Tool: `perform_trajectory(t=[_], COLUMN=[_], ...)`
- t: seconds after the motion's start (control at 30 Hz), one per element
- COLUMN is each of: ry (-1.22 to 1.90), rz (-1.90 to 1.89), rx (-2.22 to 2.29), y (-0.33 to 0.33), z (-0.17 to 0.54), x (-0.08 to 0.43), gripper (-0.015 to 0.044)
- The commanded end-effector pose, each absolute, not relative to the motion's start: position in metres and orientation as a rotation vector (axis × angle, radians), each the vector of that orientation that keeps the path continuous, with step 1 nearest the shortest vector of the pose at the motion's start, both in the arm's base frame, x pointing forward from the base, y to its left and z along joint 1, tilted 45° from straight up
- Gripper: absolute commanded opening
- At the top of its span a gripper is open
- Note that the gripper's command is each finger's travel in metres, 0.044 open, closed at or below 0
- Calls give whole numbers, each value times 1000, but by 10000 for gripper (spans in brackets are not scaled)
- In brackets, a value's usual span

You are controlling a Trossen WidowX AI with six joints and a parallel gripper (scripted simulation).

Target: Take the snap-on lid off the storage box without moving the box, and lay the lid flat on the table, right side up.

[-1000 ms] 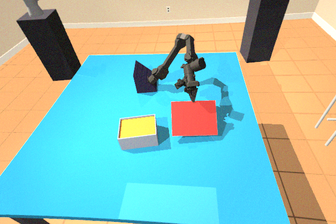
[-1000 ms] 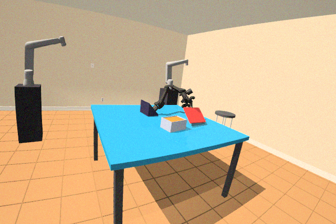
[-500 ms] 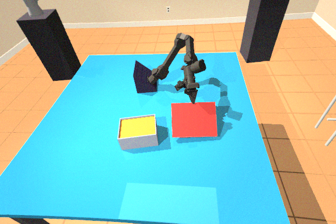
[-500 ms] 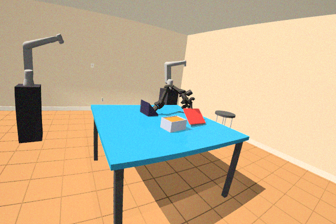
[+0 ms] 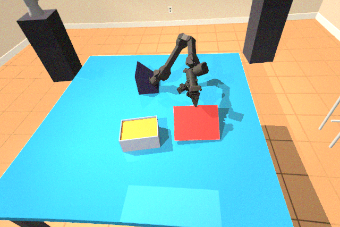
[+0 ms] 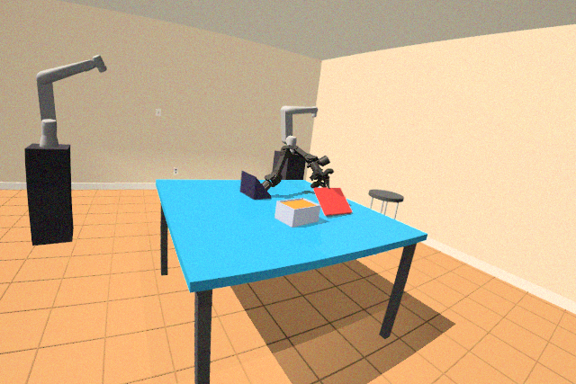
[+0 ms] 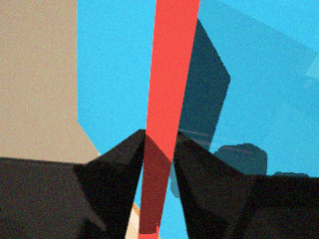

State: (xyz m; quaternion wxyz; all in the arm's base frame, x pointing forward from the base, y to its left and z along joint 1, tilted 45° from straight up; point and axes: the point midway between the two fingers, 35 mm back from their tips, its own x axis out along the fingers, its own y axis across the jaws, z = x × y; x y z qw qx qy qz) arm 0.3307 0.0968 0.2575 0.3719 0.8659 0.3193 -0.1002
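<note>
Top view: Locate the red snap-on lid [image 5: 196,124] [image 6: 333,201] [image 7: 171,60] beside the white storage box [image 5: 141,144] [image 6: 292,217], with a gap between them. The box is uncovered, showing its yellow interior, and stands on the blue bench [image 5: 82,169] [image 6: 279,249] [image 7: 115,60]. The claw [image 5: 195,105] [image 6: 328,185] [image 7: 160,131] meets the lid at its far edge. The lid's broad, plain face is turned up towards you; judge this to be its outer side

Exterior view: Note that the lid slopes, its gripped edge high and its opposite edge low, near the bench. You cannot tell whether the low edge touches. Treat removal as complete and laying flat as the step in hand. Caution: if you lower without levelling, the low edge may catch on the bench, twist the lid in the claw or make it skid. If it swings sideways towards the box, it may nudge the box out of place

Wrist view: Confirm that the claw is closed on the lid's red rim, one finger on each side. The grip takes in only one edge, so the lid's weight may turn it between the fingertips. Level and support it before you release; opening early would let the raised edge drop, and the lid could bounce or slide
</note>
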Motion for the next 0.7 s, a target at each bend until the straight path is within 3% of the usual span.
perform_trajectory(t=[0.0,0.67], ry=[802,802], rz=[-258,-257], rx=[2227,2228], y=[97,108], z=[256,245], x=[332,333], gripper=[0,0])
